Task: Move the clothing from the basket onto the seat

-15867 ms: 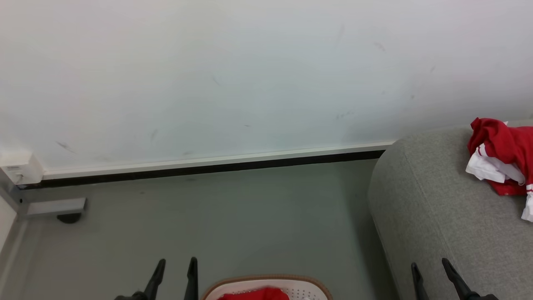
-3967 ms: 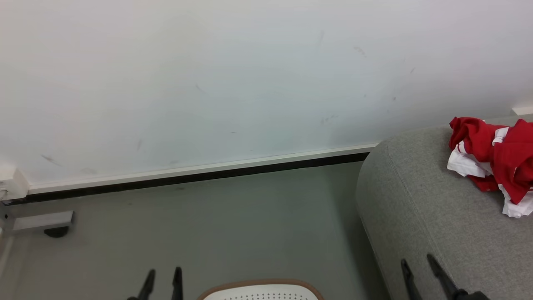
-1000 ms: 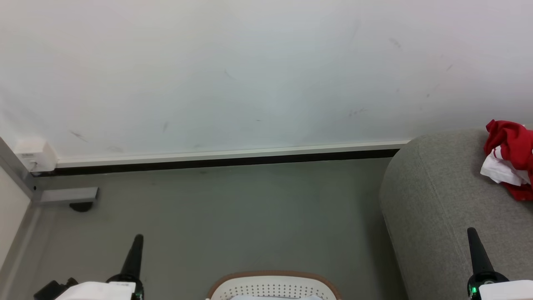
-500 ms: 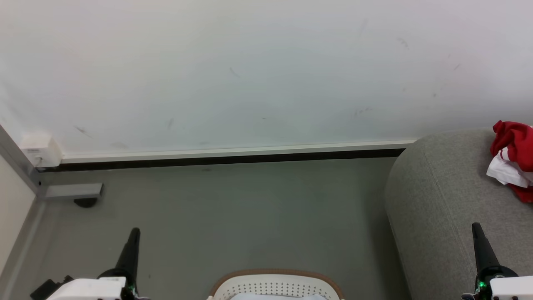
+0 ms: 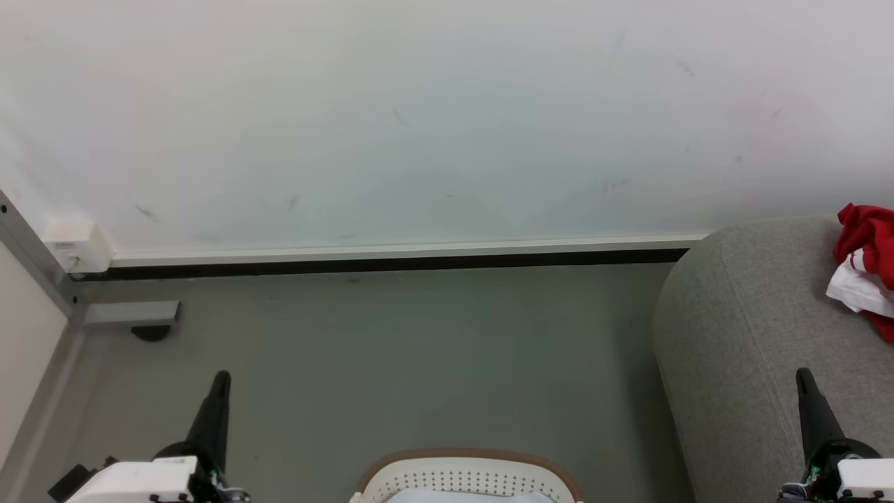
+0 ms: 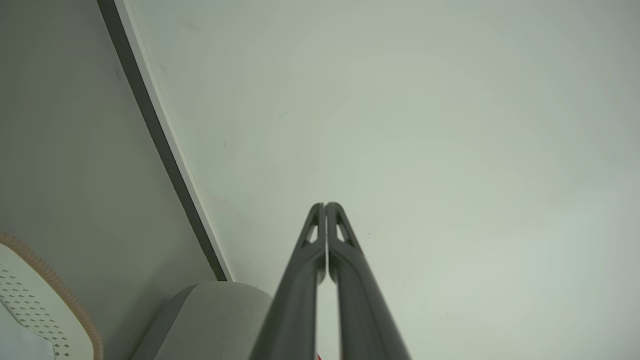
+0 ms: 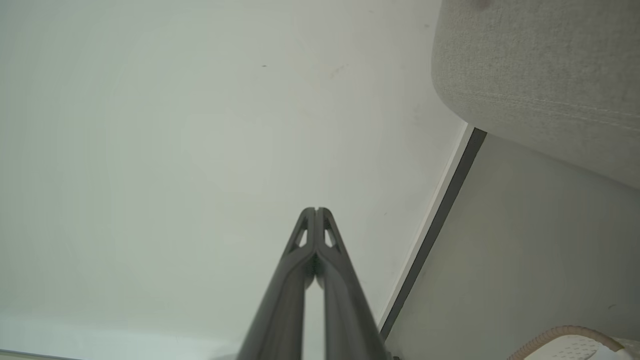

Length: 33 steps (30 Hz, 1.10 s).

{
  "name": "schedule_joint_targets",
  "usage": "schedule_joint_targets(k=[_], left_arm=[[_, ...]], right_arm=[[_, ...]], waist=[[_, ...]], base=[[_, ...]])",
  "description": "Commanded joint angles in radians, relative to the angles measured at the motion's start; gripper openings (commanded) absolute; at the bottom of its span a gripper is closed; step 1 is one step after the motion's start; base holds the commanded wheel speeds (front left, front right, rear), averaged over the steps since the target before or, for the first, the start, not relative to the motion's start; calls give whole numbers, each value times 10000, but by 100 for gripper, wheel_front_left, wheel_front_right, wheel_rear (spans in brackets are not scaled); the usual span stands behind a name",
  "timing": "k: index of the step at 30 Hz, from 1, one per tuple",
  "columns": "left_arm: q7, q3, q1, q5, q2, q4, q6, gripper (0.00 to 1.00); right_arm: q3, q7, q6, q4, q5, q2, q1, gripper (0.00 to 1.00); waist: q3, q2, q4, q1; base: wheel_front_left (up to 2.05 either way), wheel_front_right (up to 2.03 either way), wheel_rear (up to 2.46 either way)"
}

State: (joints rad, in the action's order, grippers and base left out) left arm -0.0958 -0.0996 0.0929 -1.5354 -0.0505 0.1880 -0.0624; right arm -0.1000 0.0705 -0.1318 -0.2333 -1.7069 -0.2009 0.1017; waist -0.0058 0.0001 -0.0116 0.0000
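The rounded grey seat is coarse woven cloth, matt, and the crumpled red-and-white clothing is soft fabric. The rounded white basket is smooth perforated plastic with a textured tan rim; the pale wall is matt and scuffed

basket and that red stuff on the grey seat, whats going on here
The robot handles nothing right now: its left gripper and right gripper are shut and empty, either side of the basket. Red and white clothing lies on the grey seat, and the visible part of the basket shows pale lining, no red.
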Motion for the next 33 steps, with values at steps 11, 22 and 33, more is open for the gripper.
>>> schedule_joint_targets(k=[11,22,33], left_arm=[[-215,-198,190,-827,-1,-74,-126,0],[-214,-194,181,-825,-2,-71,-126,0],[-214,-194,180,-824,-2,-74,-125,0]], right_arm=[[-108,-63,21,99,-1043,-249,191,0],[-202,48,21,128,-1139,-339,187,0],[-304,117,21,154,-1226,-410,189,0]], waist=[[46,-1,115,0],[47,-1,115,0],[48,-1,115,0]], base=[[0,0,0],[0,0,0],[0,0,0]])
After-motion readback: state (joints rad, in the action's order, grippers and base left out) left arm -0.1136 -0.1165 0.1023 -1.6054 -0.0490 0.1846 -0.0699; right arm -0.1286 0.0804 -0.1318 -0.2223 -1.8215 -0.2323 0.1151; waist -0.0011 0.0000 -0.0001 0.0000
